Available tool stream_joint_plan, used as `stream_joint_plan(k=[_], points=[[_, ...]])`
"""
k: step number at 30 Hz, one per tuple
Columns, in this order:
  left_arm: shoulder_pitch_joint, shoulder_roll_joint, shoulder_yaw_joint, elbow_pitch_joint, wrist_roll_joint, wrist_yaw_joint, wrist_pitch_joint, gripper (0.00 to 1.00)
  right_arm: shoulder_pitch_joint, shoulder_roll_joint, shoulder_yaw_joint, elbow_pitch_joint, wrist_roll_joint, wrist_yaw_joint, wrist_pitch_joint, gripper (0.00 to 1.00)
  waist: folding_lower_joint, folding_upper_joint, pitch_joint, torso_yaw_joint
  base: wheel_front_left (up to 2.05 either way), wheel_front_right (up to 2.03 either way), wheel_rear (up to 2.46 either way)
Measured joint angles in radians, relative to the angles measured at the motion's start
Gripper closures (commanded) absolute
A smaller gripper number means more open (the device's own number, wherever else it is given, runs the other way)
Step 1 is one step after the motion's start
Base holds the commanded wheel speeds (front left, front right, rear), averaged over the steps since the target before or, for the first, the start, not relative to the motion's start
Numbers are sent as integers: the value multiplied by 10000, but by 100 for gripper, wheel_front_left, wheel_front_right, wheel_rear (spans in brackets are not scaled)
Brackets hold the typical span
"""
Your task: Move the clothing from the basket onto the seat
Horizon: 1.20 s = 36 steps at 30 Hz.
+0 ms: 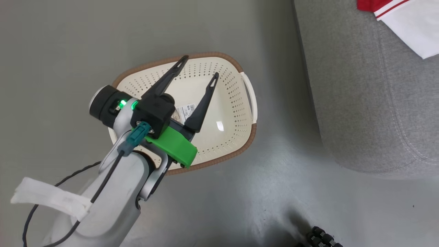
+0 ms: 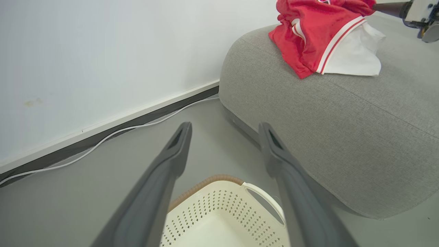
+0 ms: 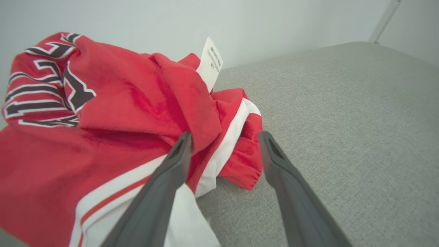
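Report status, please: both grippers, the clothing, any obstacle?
Left gripper open above the basket. Right gripper open at the red basketball clothing, lying on the sofa. No obstacle seen.

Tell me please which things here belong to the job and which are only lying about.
Job: clothing, lying on the seat; basket, empty; left gripper, open over the basket; right gripper, open beside the clothing.
Lying about: white cable along the wall; barcode sticker on the basket floor; white wrap on the left forearm.
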Motion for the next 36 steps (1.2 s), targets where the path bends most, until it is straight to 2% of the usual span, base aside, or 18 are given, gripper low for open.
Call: stream_joint_plan(k=[8, 15, 22, 36], points=[[337, 23, 182, 416, -165, 13, -378, 0, 806, 541, 92, -121, 71, 405, -184, 0, -1, 0, -562, -239, 0, 0, 0], [836, -115, 454, 880, -721, 17, -861, 0, 1120, 583, 341, -554, -209, 625, -188, 0, -1, 0, -1302, -393, 0, 0, 0], [1272, -274, 1028, 1396, -1177, 226, -1344, 0, 1435, 652, 454, -1469, -514, 968, -188, 0, -1, 0, -2201, -381, 0, 0, 0], [2720, -265, 2537, 2330, -1841, 617, -1641, 0, 3069, 1720, 1223, -2142, -1024, 1162, -188, 0, -1, 0, -4085, 194, 0, 0, 0]])
